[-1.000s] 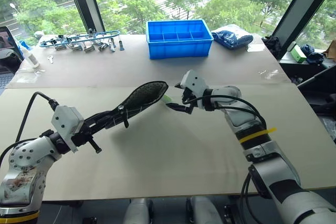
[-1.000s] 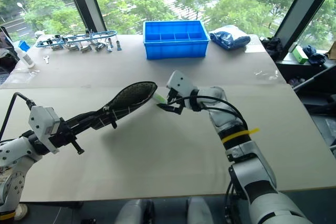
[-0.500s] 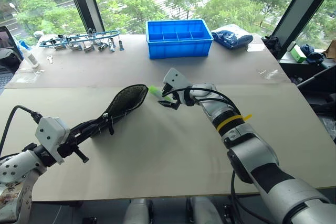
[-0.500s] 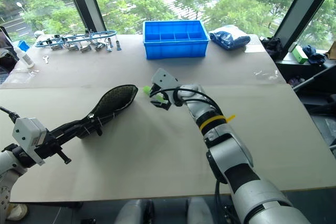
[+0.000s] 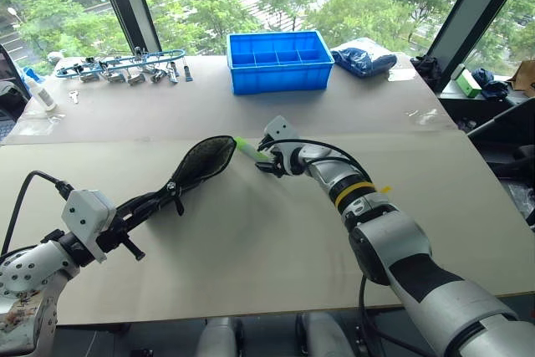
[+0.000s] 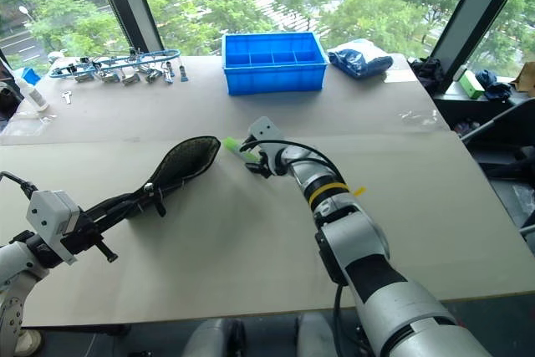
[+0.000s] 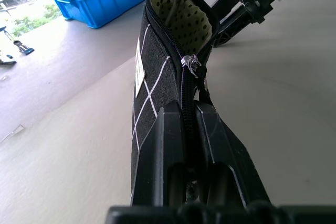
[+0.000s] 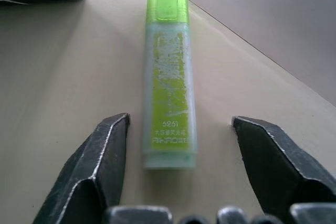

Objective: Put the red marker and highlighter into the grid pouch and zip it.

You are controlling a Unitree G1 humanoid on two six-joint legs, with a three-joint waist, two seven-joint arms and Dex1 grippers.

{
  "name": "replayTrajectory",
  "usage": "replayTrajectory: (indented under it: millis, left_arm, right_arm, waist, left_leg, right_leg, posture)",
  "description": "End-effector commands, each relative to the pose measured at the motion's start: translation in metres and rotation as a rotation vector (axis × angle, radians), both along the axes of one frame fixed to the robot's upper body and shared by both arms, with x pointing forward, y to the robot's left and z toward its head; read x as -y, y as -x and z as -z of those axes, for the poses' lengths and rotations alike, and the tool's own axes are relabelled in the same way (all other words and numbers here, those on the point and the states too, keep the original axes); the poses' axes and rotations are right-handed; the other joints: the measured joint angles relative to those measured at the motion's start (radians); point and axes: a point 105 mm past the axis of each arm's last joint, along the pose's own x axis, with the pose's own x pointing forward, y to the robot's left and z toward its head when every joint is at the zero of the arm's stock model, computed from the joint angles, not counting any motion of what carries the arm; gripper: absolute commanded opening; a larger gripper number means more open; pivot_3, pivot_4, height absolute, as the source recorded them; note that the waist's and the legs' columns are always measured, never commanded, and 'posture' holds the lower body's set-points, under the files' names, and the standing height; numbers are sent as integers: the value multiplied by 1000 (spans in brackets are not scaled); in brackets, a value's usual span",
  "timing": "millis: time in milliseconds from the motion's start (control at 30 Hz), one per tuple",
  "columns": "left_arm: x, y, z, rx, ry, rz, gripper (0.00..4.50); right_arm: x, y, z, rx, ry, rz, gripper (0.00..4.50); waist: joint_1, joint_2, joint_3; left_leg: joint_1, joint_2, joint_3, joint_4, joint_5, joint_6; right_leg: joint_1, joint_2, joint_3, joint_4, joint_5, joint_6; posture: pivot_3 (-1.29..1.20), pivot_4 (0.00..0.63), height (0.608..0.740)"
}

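Observation:
The light green highlighter (image 8: 169,77) lies flat on the table, its bright green cap pointing toward the grid pouch (image 5: 205,163). My right gripper (image 8: 178,121) is low over the table and open, one black finger (image 8: 100,166) on each side of the highlighter's rear end, neither touching it. My left gripper (image 5: 150,204) is shut on the closed end of the pouch and holds it slanted above the table. The pouch's mouth (image 7: 181,17) gapes open toward the highlighter, a short gap away. The red marker is out of view.
A blue divided bin (image 5: 282,60) stands at the back centre, with a blue bag (image 5: 364,58) to its right. A row of metal tools (image 5: 125,66) and a white bottle (image 5: 40,94) sit at the back left. The table's near edge (image 5: 251,311) is close.
My right arm has reached forward and down, rolling its wrist, so its fingers now flank the highlighter on the table. The pouch stays gripped in my left gripper. The view has shifted.

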Motion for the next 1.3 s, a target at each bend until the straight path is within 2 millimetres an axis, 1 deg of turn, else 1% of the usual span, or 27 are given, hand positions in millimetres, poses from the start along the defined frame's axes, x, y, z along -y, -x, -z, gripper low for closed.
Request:
replayTrajectory:
  millis: [33,67,100,167,267,300,333,367,433,467,533,600,633,733,833,900,933,1000,1100,1200,1300]
  left_arm:
    - [2,-2,-6,42,-16,15,0]
    - [2,-3,-6,43,-15,17,0]
    - [2,-3,-6,44,-15,20,0]
    - [4,-4,-5,45,-14,28,0]
    - [7,-7,-4,44,-12,46,0]
    - [9,-8,-4,42,-10,58,0]
    - [11,-9,-3,39,-9,72,0]
    - [13,-10,-2,37,-7,81,0]
    - [20,-13,0,31,-5,115,0]
    - [23,-14,0,30,-1,129,0]
    - [30,-17,1,26,0,159,0]
    - [35,-19,2,21,1,185,0]
    - [37,-20,2,20,3,195,0]
    - [41,-23,2,17,5,220,0]
    - [45,-25,2,17,7,240,0]
    - [47,-26,2,19,9,250,0]
    - [49,-27,1,20,12,256,0]
    - [51,-27,1,21,14,265,0]
    - [54,-29,0,22,21,278,0]
    - [59,-29,1,21,25,292,0]
    - [62,-29,1,22,29,303,0]
  right_arm:
    - [16,-3,0,-22,-5,33,1651]
    - [18,-3,0,-24,-6,34,1291]
    - [20,-3,0,-25,-6,35,1059]
    - [26,-4,-1,-23,-6,39,983]
    - [44,-8,-10,-9,-25,81,983]
    - [51,-11,-22,51,-40,77,983]
    - [56,-10,-37,116,-57,46,983]
    - [59,-9,-46,161,-65,22,983]
    - [70,0,-77,320,-50,-43,983]
    - [74,5,-89,388,-28,-74,983]
    - [76,24,-111,533,40,-185,983]
    - [79,48,-120,635,164,-331,983]
    - [81,58,-123,679,229,-384,983]
    - [91,76,-129,730,387,-491,983]
    - [97,84,-137,779,505,-539,983]
    - [97,86,-140,810,565,-558,983]
    - [95,87,-139,837,616,-577,983]
    - [90,90,-136,861,666,-612,983]
    - [80,90,-129,886,704,-634,983]
    - [74,94,-119,898,743,-680,983]
    - [68,97,-113,912,762,-712,983]
  waist:
    - [1,0,0]
    - [0,0,0]
    - [0,0,0]
    - [-1,0,0]
    - [2,0,0]
    - [3,0,0]
    - [6,0,0]
    - [9,0,0]
    - [11,0,0]
    - [12,1,1]
    - [12,1,1]
    - [9,2,1]
    - [8,2,1]
    - [6,1,1]
    - [8,1,1]
    - [11,1,1]
    - [12,1,1]
    - [15,1,1]
    - [20,1,1]
    - [25,1,1]
    - [29,1,1]
  left_leg:
    - [0,0,0,0,0,0]
    - [0,0,-1,0,0,0]
    - [0,0,-1,0,0,0]
    - [0,0,-1,0,0,0]
    - [0,0,-1,0,0,0]
    - [0,0,-1,0,0,0]
    - [0,0,-1,0,0,0]
    - [-1,-1,-1,0,0,0]
    - [-2,-1,-1,0,0,1]
    - [-2,-1,-1,0,-1,1]
    - [-3,-1,0,0,-1,2]
    - [-3,-1,0,0,-1,2]
    - [-2,0,0,0,-1,2]
    - [-1,0,1,0,-2,3]
    - [0,0,1,1,-2,3]
    - [0,0,2,1,-2,3]
    - [0,0,2,1,-2,3]
    - [0,-1,2,1,-2,3]
    - [0,-1,4,1,-2,3]
    - [0,-1,6,2,-2,3]
    - [-1,-1,8,2,-1,3]
  right_leg:
    - [0,0,0,0,0,0]
    - [0,0,0,0,0,0]
    - [0,0,0,0,0,0]
    - [0,0,0,0,0,0]
    - [0,0,0,0,0,0]
    - [0,0,0,0,0,0]
    - [0,-1,0,0,0,0]
    - [0,-1,0,-1,0,0]
    - [-1,-1,0,-1,0,1]
    - [-1,-1,0,-1,0,1]
    - [-2,-1,1,-1,0,1]
    - [-2,0,1,-2,0,1]
    - [-2,1,1,-2,0,1]
    - [-1,1,1,-2,0,1]
    - [0,1,2,-2,0,1]
    - [0,1,2,-2,0,1]
    - [0,1,2,-2,0,1]
    - [0,1,2,-2,0,1]
    - [0,1,2,-2,0,1]
    - [0,1,2,-2,0,1]
    - [0,1,1,-2,0,1]
  posture:
    - [0,150,740]
    - [0,150,740]
    - [0,150,740]
    - [0,150,740]
    - [0,150,740]
    - [0,150,740]
    - [0,150,740]
    - [0,150,740]
    - [0,150,740]
    - [0,150,740]
    - [0,150,740]
    - [0,150,740]
    - [0,150,740]
    - [0,150,740]
    - [0,150,740]
    - [0,150,740]
    - [0,150,740]
    - [0,150,740]
    - [0,150,740]
    - [0,150,740]
    - [0,150,740]
